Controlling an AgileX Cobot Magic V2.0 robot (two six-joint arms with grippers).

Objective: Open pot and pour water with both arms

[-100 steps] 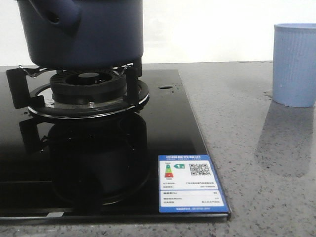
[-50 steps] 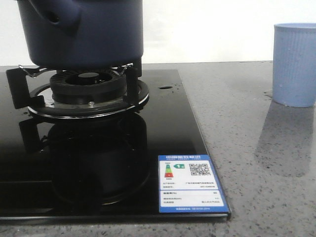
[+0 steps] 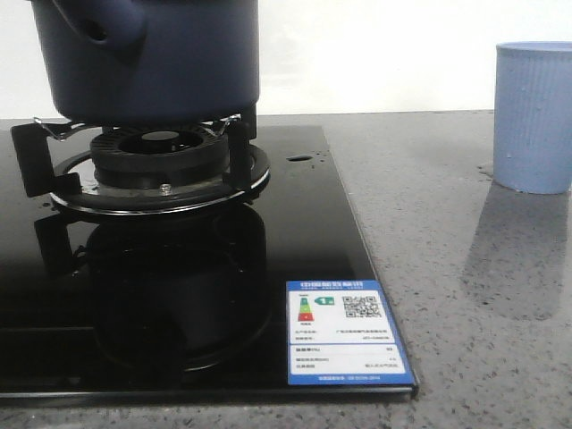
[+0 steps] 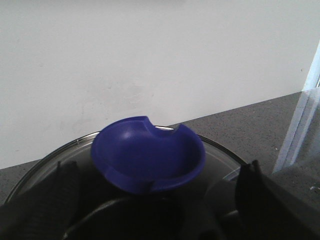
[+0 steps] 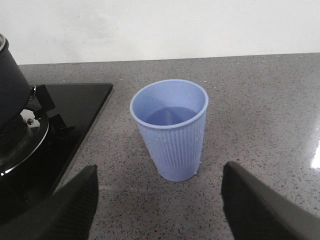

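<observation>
Nearest us on the black hob [image 3: 179, 295] we see an energy label [image 3: 347, 332]; behind it the pot [image 3: 147, 58] sits on the burner grate [image 3: 152, 165], stub forward; right of the hob stands the pale blue cup [image 5: 171, 127], upright, before our right gripper [image 5: 157, 200], jaws wide; our left gripper [image 4: 150, 220] straddles a blue knob [image 4: 148, 155], grip unclear.
</observation>
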